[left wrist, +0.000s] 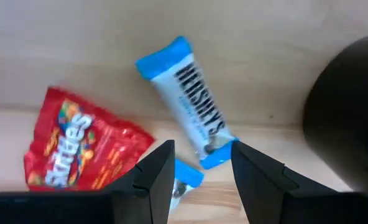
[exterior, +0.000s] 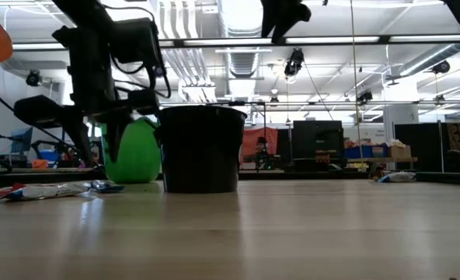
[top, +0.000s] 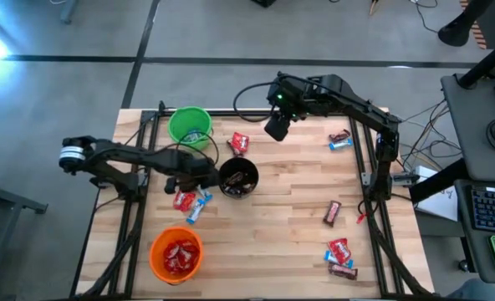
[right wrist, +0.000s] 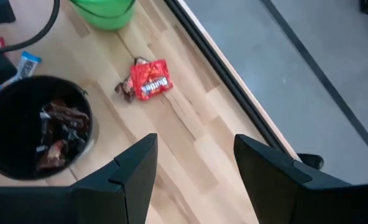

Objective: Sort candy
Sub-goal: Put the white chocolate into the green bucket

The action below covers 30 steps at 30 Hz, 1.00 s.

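Observation:
My left gripper (left wrist: 202, 148) hangs open, pointing down, just left of the black cup (top: 238, 177). Its fingertips stand over the near end of a blue-and-white candy bar (left wrist: 193, 102) lying flat on the table, touching nothing. A red candy bag (left wrist: 78, 146) lies beside it, and another blue-wrapped piece (left wrist: 185, 180) shows between the fingers. My right gripper (right wrist: 195, 140) is open and raised high over the far middle of the table (top: 277, 125), to the right of a red candy (right wrist: 150, 79). The black cup (right wrist: 38, 127) holds dark brown candy.
A green cup (top: 189, 125) stands at the far left and an orange cup (top: 176, 253) with red candy at the near left. More candy lies on the right: at the far right (top: 339, 140), mid right (top: 332, 212) and near right (top: 339, 255). Bare wood spans the middle.

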Each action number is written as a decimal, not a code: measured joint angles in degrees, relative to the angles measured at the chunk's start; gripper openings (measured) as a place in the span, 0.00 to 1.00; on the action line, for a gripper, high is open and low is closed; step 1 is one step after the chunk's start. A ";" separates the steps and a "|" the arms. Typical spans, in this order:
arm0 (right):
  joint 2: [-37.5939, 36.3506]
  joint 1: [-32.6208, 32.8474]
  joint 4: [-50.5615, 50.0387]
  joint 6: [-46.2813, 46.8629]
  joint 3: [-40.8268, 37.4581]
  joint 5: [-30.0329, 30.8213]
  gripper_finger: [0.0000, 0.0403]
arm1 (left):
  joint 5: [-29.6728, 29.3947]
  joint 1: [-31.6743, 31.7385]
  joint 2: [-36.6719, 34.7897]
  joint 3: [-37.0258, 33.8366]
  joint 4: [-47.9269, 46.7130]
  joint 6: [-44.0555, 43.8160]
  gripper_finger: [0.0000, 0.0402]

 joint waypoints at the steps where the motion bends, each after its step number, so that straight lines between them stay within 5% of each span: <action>1: -0.01 0.00 -0.41 -0.44 0.00 0.00 0.52 | 0.78 -0.01 0.49 0.00 0.37 -0.62 0.35; 30: -0.13 0.04 -1.59 -5.90 0.00 -3.19 0.52 | 2.04 0.86 6.88 0.87 5.04 -5.65 0.35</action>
